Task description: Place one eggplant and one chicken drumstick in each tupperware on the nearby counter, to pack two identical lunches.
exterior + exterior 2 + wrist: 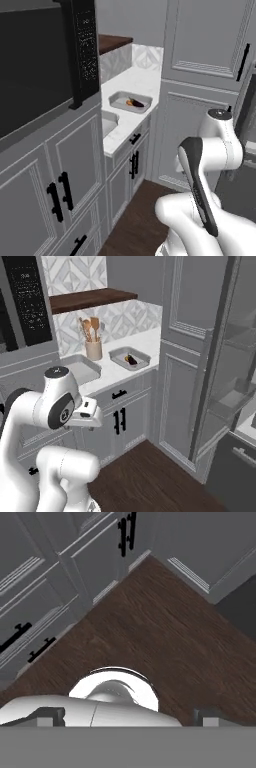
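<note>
Pincer: two dark tips (130, 717) spread wide, empty, aimed at the dark wooden floor (165, 632).
Tray: shallow grey rectangular tupperware (142, 356) on the white marbled tabletop (145, 341), far right, holding a dark eggplant (131, 360).
Handling: eggplant looks smooth, firm, likely slippery; grip mid-body.

No legible text, labels, brands, numbers or signs anywhere. Faint pale specks in rows on black panel (29, 298) at upper left of right base view, too small and blurred to read. Same specks on dark panel edge (86, 47) in left base view, unreadable as well. Nothing printed on cabinet doors (75, 170).
</note>
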